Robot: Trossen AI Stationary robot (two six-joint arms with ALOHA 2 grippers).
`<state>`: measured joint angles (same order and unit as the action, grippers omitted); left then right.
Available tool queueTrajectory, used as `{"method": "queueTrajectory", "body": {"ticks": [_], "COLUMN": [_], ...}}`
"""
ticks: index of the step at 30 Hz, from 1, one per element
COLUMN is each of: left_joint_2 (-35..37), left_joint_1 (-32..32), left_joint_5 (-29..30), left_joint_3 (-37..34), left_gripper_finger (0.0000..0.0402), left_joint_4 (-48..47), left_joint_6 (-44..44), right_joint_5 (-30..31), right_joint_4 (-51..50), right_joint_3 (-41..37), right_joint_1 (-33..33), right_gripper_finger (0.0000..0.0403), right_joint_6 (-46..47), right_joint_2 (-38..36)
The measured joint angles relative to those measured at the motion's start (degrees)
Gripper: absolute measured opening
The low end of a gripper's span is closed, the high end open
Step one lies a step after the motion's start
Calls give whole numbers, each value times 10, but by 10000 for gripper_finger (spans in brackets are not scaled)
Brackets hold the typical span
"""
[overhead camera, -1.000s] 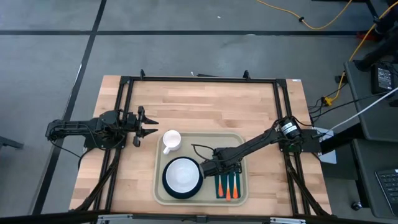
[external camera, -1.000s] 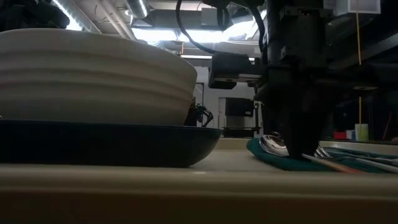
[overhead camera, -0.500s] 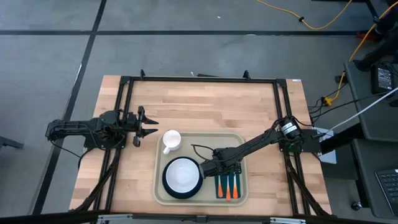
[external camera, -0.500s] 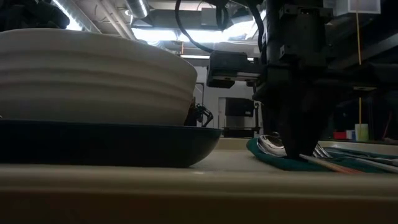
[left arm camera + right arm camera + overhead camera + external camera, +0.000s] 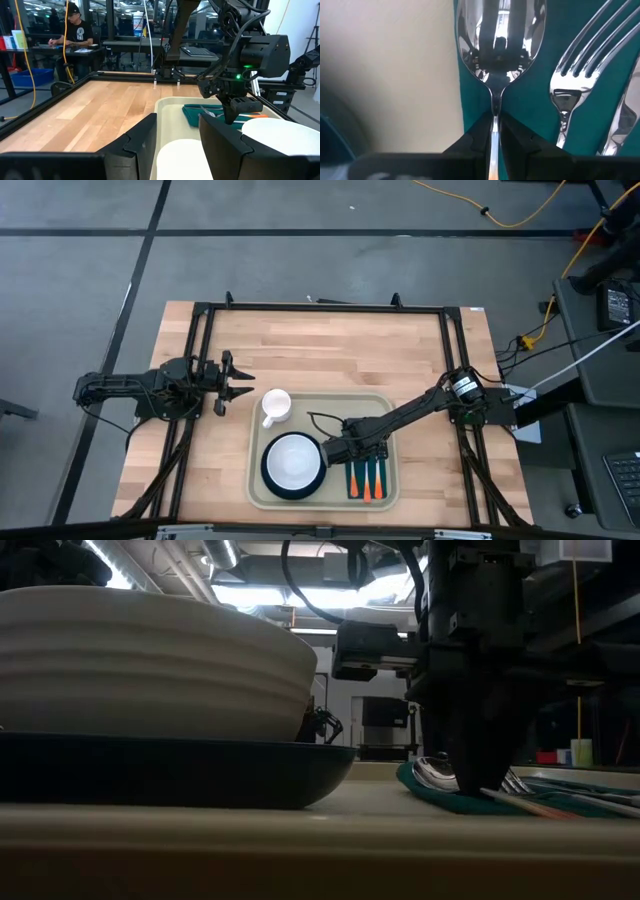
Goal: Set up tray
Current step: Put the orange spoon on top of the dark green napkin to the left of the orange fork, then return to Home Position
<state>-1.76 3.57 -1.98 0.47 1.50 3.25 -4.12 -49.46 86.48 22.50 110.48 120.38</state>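
The cream tray (image 5: 330, 415) lies on the wooden table near its front edge. On it stand a white mug (image 5: 275, 406) and a dark teal plate (image 5: 268, 477) that carries a white bowl (image 5: 293, 462). A green napkin (image 5: 367, 477) bears a spoon (image 5: 500, 40), a fork (image 5: 572, 75) and orange handles. My right gripper (image 5: 347, 452) points down over the napkin's far end, shut on the spoon. My left gripper (image 5: 240, 383) hovers open, level, left of the mug. My right gripper pinches the spoon's thin neck (image 5: 494, 112), just behind its bowl, between the two fingers. The fingers come from above, pointing down, one on each side of the stem. The spoon's bowl (image 5: 435, 772) lies face up, level, on the napkin (image 5: 470, 802).
A black frame (image 5: 320, 307) runs along the table's far edge and sides. Bare wood (image 5: 320, 350) stretches beyond the tray. In the room behind, a person (image 5: 75, 30) sits at a desk.
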Motion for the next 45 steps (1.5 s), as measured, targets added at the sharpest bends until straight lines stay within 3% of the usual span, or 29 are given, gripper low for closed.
{"method": "queueTrajectory", "body": {"ticks": [6, 17, 24, 28, 32, 35, 38, 45], "left_joint_2": [0, 0, 0, 0, 0, 0, 0, 0], "left_joint_1": [0, 0, 0, 0, 0, 0, 0, 0], "left_joint_5": [0, 0, 0, 0, 0, 0, 0, 0], "left_joint_3": [0, 0, 0, 0, 0, 0, 0, 0], "left_gripper_finger": [143, 143, 143, 143, 143, 143, 143, 143], "left_joint_4": [0, 0, 0, 0, 0, 0, 0, 0], "left_joint_6": [0, 0, 0, 0, 0, 0, 0, 0], "right_joint_5": [15, 11, 20, 73, 175, 291, 393, 445], "right_joint_4": [0, -2, -15, -93, -222, -287, -300, -275], "right_joint_3": [0, 0, 1, 41, 126, 210, 298, 488], "right_joint_1": [0, 0, 0, 0, -4, -19, -48, -166], "right_gripper_finger": [53, 192, 223, 219, 214, 213, 213, 213], "right_joint_6": [0, 11, 17, 15, -18, -105, -258, -635], "right_joint_2": [0, -3, -43, -71, -94, -111, -123, -129]}}
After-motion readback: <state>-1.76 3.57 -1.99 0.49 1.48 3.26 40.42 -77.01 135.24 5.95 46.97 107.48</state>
